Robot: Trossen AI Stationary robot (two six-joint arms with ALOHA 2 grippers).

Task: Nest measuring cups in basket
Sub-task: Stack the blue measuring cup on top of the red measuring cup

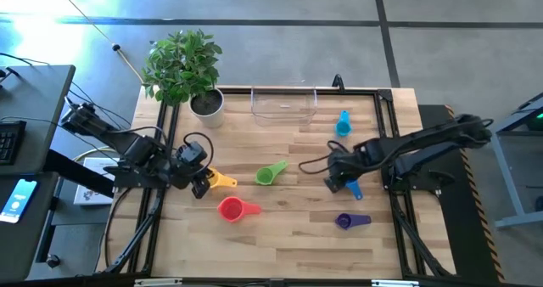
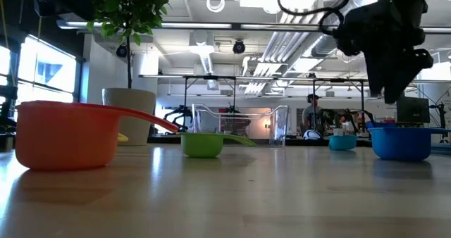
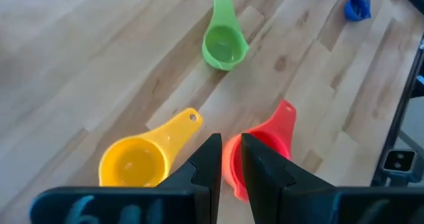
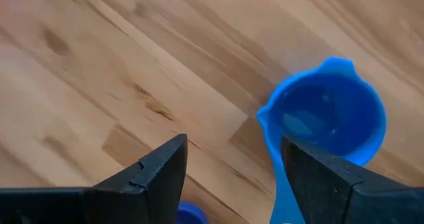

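The right hand is held open and empty over the blue cup near the bench's right edge. The left hand, nearly closed and empty, is seen beside the yellow cup. The basket sits at the far edge.

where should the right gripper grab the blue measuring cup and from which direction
By the rim wall, from straight above, I'd judge. The blue cup stands upright, mouth open, beside the open right gripper. One finger should go inside, one outside; its flat handle sticks out from the rim, clear of the table.
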